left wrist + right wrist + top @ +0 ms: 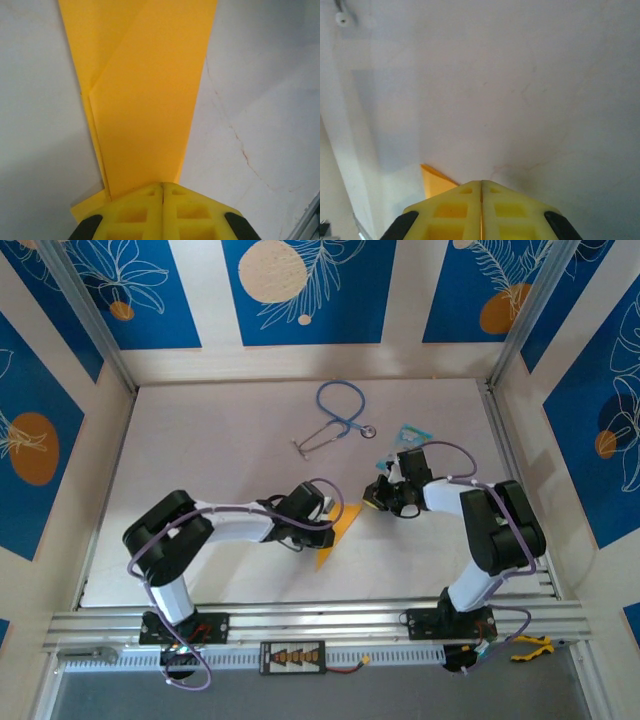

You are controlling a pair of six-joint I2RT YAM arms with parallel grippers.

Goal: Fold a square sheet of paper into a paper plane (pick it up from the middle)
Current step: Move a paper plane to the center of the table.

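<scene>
The orange-yellow paper plane [335, 532] lies on the white table between my two arms, folded to a slim pointed wedge with a diagonal crease [150, 100]. My left gripper [322, 508] is shut and rests low over the paper's near end, and the sheet runs out from under its fingertips [163, 186] and away from the camera. My right gripper [374, 496] is barely open at the paper's far tip. An orange line fills its seam [481, 192], and one paper corner [436, 182] sticks out on the left.
A blue stethoscope [335, 420] lies at the back middle of the table. A light-blue printed packet [410, 434] sits just behind my right wrist. The metal rail [320, 618] marks the near edge.
</scene>
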